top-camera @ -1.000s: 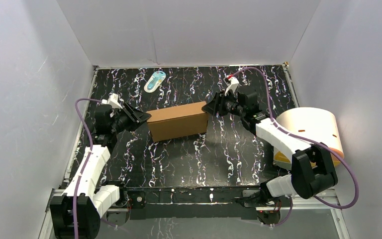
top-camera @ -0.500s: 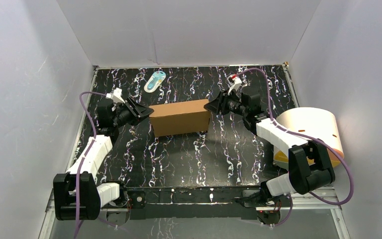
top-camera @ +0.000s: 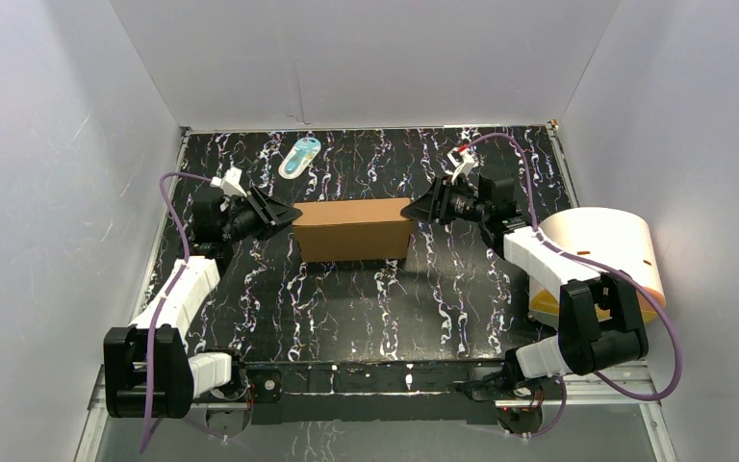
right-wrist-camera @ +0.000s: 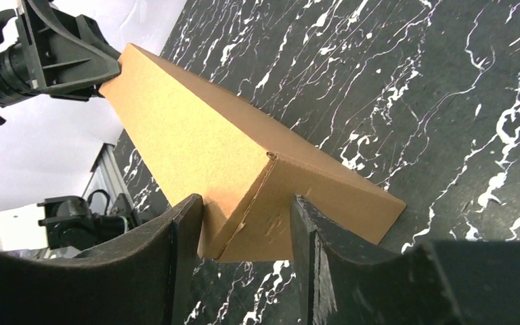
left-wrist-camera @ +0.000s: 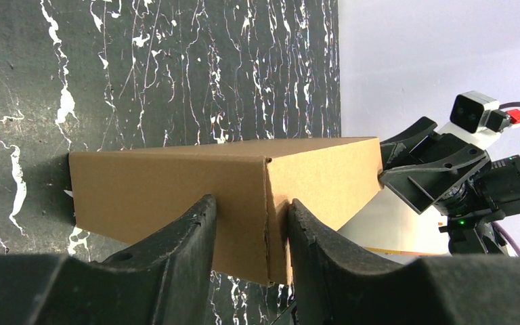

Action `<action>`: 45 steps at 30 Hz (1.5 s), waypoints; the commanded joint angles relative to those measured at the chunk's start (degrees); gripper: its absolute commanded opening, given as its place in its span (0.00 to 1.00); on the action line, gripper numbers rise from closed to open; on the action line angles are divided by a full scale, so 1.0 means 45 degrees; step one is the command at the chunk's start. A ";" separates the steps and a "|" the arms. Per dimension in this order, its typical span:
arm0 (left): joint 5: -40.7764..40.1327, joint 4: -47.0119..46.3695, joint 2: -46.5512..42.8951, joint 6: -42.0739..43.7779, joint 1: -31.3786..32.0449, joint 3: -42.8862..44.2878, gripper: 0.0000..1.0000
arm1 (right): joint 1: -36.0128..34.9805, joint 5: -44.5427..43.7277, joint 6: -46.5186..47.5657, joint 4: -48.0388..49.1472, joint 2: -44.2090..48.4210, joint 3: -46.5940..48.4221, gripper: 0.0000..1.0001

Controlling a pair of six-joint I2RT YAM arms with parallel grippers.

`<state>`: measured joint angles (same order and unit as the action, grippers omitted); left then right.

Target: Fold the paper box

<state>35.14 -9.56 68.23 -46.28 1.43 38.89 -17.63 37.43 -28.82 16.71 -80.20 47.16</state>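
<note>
Broadly, the black marbled table [top-camera: 366,318] carries everything. Both arms reach in from its near edge toward the middle.

Next in size, a cream cylinder with an orange base [top-camera: 597,245] stands at the right edge, well apart from the work. We judge it plays no part in the task.

Paper box [top-camera: 354,229]: it lies mid-table, long side roughly across the top view and flat on the surface. It reads as a closed brown block. No loose flaps, open slits or flat sheet show in any view. In both wrist views the faces meet at clean creased corners. We judge the folding essentially done. What could remain is pressing the ends home, squaring the box, or letting go. We cannot see whether any tab is locked.

Left gripper [top-camera: 289,214]: it sits at the box's left end. In its wrist view the jaws stand partly apart and the fingers [left-wrist-camera: 189,230] straddle a corner edge, touching cardboard. We cannot tell whether they pinch or merely press.

Right gripper [top-camera: 421,210]: it mirrors this at the right end. The fingers [right-wrist-camera: 311,230] sit either side of a corner with the jaws partly apart. Again we cannot tell whether it clamps.

Smallest, a white-and-blue oval item [top-camera: 300,157] lies near the back wall, apart from the box.
</note>
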 commanded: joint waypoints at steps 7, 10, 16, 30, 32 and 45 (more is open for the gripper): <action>-0.0479 0.2633 0.0497 0.0690 0.0110 -0.0479 0.36 | 0.0740 0.1123 -0.0489 -0.0319 0.0528 -0.0151 0.55; -0.0392 0.2615 0.0574 0.0657 0.0103 -0.0450 0.36 | 0.0924 0.1188 -0.0258 -0.0026 0.0388 -0.0683 0.48; -0.0241 0.2613 0.0625 0.0600 0.0104 -0.0215 0.37 | 0.0929 0.1430 0.0616 0.0246 -0.0245 -0.1672 0.42; 0.0927 0.4492 0.0361 0.1644 -0.0699 0.1613 0.49 | 0.0863 -0.0292 0.2012 -0.0479 -0.0307 -0.2455 0.36; 0.1406 0.4750 0.0323 0.1845 -0.0920 0.1658 0.49 | 0.0851 -0.0309 0.2000 -0.0518 -0.0282 -0.2349 0.35; 0.4134 0.3384 0.0169 0.1165 -0.1842 0.0730 0.54 | 0.0831 -0.0375 0.1971 -0.0492 -0.0227 -0.2283 0.35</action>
<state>49.08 5.41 69.10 -40.60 -6.46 43.42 -14.68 42.11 -25.67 27.88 -78.35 39.97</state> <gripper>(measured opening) 0.514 0.358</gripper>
